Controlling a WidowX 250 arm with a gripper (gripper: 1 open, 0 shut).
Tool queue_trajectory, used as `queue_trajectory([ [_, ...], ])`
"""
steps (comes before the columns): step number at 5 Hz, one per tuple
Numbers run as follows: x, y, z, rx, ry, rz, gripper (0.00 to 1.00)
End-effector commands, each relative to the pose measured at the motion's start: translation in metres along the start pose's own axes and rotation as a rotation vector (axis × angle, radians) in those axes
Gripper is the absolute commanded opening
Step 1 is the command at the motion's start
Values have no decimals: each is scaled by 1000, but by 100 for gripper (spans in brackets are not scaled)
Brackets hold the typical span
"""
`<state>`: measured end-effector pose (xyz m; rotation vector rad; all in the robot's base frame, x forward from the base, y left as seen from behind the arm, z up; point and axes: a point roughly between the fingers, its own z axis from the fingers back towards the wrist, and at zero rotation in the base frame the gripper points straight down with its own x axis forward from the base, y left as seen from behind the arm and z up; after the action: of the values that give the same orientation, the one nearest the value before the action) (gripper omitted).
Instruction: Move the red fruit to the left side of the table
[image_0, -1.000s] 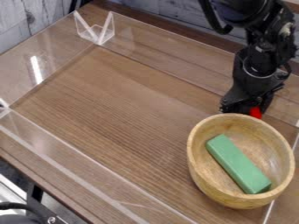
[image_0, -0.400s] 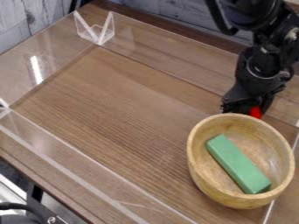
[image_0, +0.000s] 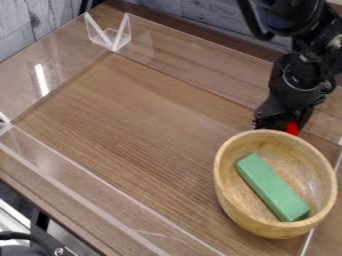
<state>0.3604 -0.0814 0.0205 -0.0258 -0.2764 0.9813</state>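
Pincer down at the table's far right edge, just behind the wooden bowl; fingers closed around something red, apparently the red fruit, mostly hidden; green block lies inside the bowl; clear acrylic walls border the tabletop.

The red fruit shows only as a small glossy red spot at the right side of the frame, a little above the middle, close to the right edge. Most of it is hidden, so its leafy top and its pose cannot be told. The surface is brown with wood grain, bordered by low clear acrylic walls, and fills most of the frame.
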Motion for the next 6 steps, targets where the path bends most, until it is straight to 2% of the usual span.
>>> queue_trajectory([
  [1, 12, 20, -8, 40, -19, -2, 0],
  [2, 17, 29, -7, 50, -31, -21, 0],
  [3, 16, 26, -5, 65, -47, -31, 100],
  [4, 10, 26, 2, 58, -25, -50, 0],
  [5, 18, 32, 19, 44, 5, -74, 0],
  [6, 32, 38, 46, 17, 55, -80, 0],
])
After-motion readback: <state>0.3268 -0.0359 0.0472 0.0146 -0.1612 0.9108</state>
